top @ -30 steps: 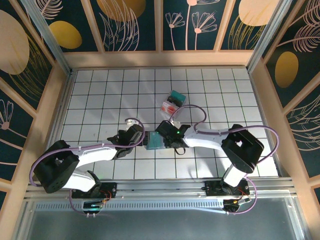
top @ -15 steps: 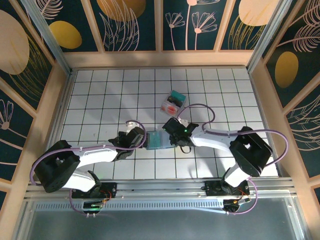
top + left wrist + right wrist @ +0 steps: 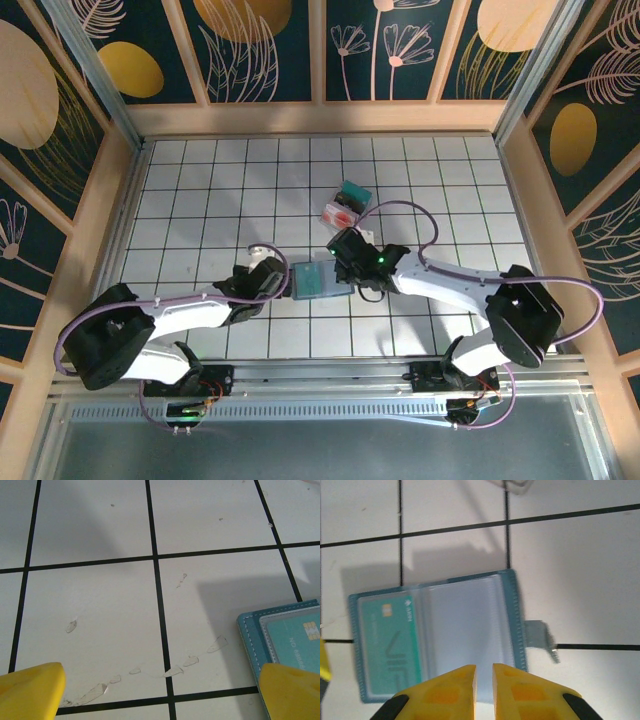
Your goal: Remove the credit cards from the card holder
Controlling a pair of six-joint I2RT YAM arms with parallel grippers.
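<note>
I see a big white table point(image 3: 200, 200) with black lines that make squares. The left arm point(image 3: 190, 310) and the right arm point(image 3: 440, 285) reach in from the near edge and meet close to the middle. Between them lies the card holder point(image 3: 313, 280). It is flat and folded open, a bit nearer than the middle of the table.

The left pincer point(image 3: 287, 282) is at the holder's left edge. Its yellow fingers point(image 3: 30, 687) stand wide apart and hold nothing. From the left wrist, one fingertip sits just over the holder's corner, and I cannot tell if it touches. The right pincer point(image 3: 338, 266) hangs over the right half of the holder. Its two fingers point(image 3: 450, 685) are almost together, with only a thin slit between them. They hold nothing.

The holder has two halves. In the left half a tucked-in teal card point(image 3: 390, 645) lies under clear plastic. The right half looks pale and empty to me. A small grey tab point(image 3: 540, 636) pokes out of its right edge.

Three cards are out on the table, on the far side of the holder and apart from it. One is a loose teal card point(image 3: 353, 192). The next is black. The third is a pink-white card point(image 3: 338, 213) with a red blotch, just beside it and a little nearer.

So I think the job is partly done. Three cards are out, and at least the tucked-in one is left to pull free. More cards could hide under it, but I cannot see that.
</note>
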